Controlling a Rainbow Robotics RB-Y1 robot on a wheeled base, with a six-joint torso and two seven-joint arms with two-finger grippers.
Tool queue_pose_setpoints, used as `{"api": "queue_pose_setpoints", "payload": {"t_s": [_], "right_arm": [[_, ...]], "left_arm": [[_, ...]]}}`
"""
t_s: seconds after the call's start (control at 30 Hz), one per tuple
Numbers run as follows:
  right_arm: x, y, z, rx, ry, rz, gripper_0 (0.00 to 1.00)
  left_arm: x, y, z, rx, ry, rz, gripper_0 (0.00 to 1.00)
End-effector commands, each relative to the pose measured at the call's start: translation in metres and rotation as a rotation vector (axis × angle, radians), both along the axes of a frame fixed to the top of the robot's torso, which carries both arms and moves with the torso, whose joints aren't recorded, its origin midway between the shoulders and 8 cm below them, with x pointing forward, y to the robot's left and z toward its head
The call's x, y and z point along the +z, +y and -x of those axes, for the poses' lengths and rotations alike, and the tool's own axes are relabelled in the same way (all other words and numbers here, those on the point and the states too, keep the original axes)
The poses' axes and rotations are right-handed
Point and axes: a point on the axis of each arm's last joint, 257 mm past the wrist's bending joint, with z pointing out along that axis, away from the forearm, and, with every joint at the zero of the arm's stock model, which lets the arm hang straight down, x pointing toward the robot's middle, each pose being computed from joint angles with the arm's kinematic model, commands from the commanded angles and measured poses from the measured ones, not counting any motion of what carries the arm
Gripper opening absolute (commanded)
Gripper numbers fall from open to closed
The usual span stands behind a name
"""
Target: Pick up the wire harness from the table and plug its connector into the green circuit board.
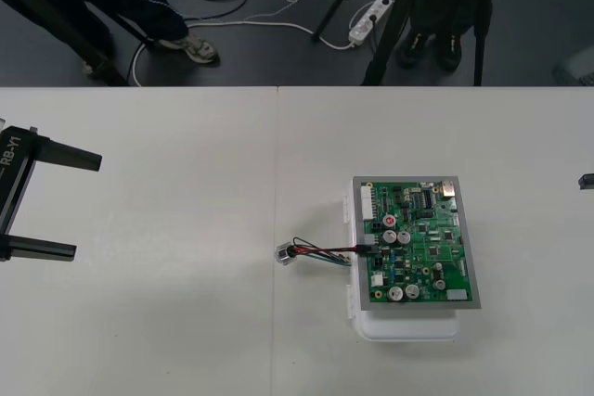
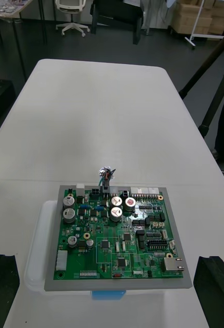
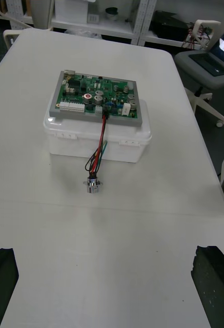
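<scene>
Wire harness [image 1: 320,250] is seen just right of the front view's centre. Its red, black and green wires are stretched from the round metal socket [image 1: 286,254], which hangs above the tabletop [image 1: 167,322], across to the small black plug [image 1: 368,242], which is seated at the left edge of the green circuit board [image 1: 418,243]. The board is carried flat on a white base [image 1: 408,326] in the lower right of the front view, and the wires are clear of the tabletop where they stick out past the base's wall. The left pincer [image 1: 87,206] is held at the left edge of the front view, well apart from the harness, with its black fingers [image 1: 65,157] spread wide and nothing between them. The right pincer [image 1: 587,181] is glimpsed at the right edge, well apart from the board. In its wrist view its fingers [image 2: 1,287] are set far apart, and the board is seen beyond them with the harness at its far edge.
</scene>
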Motion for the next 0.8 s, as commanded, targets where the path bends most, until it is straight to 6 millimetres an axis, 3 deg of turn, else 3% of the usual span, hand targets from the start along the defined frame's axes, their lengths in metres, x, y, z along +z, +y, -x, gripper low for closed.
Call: {"api": "queue_pose_setpoints", "payload": {"t_s": [0.03,0.8], "right_arm": [[-0.0026,-0.0076,0.0041,-0.005,0.046,0.018,1.0],[-0.0056,-0.0072,0.0055,-0.012,0.064,0.008,1.0]], "left_arm": [[0.0005,0.0101,0.0139,0.007,0.062,-0.05,1.0],[0.0005,0.0101,0.0139,0.007,0.062,-0.05,1.0]]}}
